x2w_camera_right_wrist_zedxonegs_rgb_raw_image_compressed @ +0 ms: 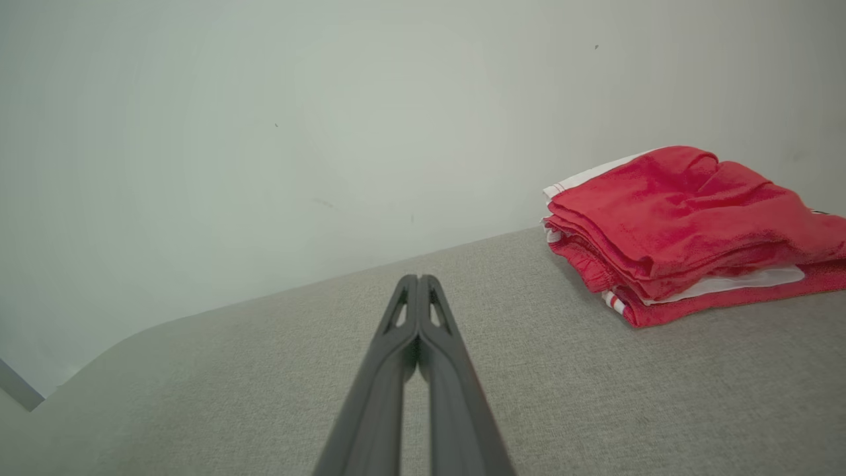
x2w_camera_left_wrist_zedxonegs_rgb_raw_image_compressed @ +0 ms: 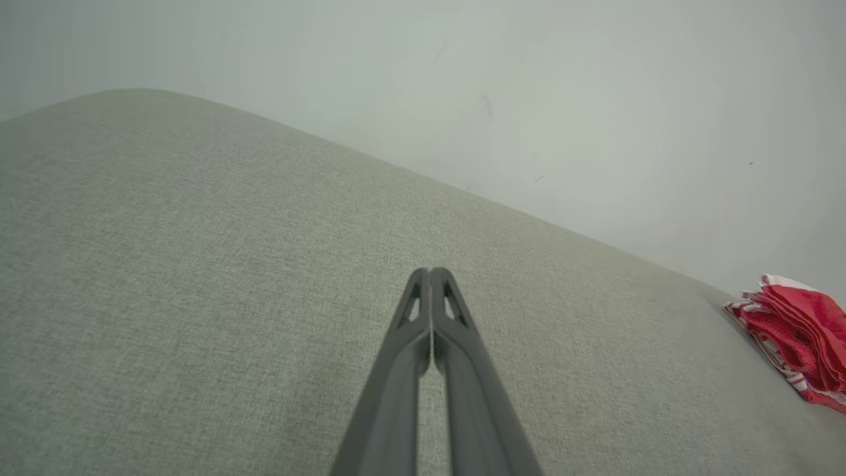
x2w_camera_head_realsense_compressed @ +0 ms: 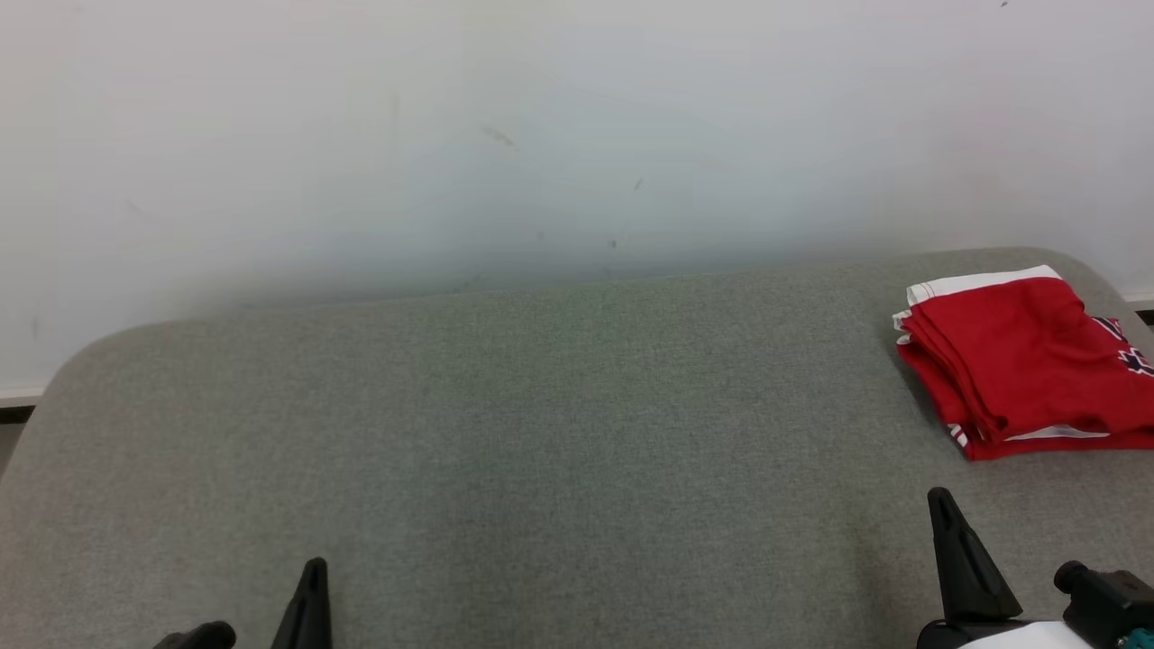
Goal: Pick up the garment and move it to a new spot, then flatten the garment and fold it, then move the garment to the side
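Observation:
The garment point(x2w_camera_head_realsense_compressed: 1019, 361) is red with white trim and lies folded in a neat stack at the far right of the grey padded surface point(x2w_camera_head_realsense_compressed: 541, 433). It also shows in the right wrist view as the garment point(x2w_camera_right_wrist_zedxonegs_rgb_raw_image_compressed: 687, 225) and at the right edge of the left wrist view as the garment point(x2w_camera_left_wrist_zedxonegs_rgb_raw_image_compressed: 800, 330). My left gripper point(x2w_camera_head_realsense_compressed: 314, 570) sits at the lower left, shut and empty, its fingers pressed together point(x2w_camera_left_wrist_zedxonegs_rgb_raw_image_compressed: 431, 272). My right gripper point(x2w_camera_head_realsense_compressed: 939, 498) is at the lower right, just in front of the garment and apart from it, also shut and empty point(x2w_camera_right_wrist_zedxonegs_rgb_raw_image_compressed: 418, 279).
A plain white wall point(x2w_camera_head_realsense_compressed: 541, 135) rises directly behind the grey surface. The surface's rounded corners fall away at the far left and far right, and a strip of dark floor point(x2w_camera_head_realsense_compressed: 13, 415) shows past the left edge.

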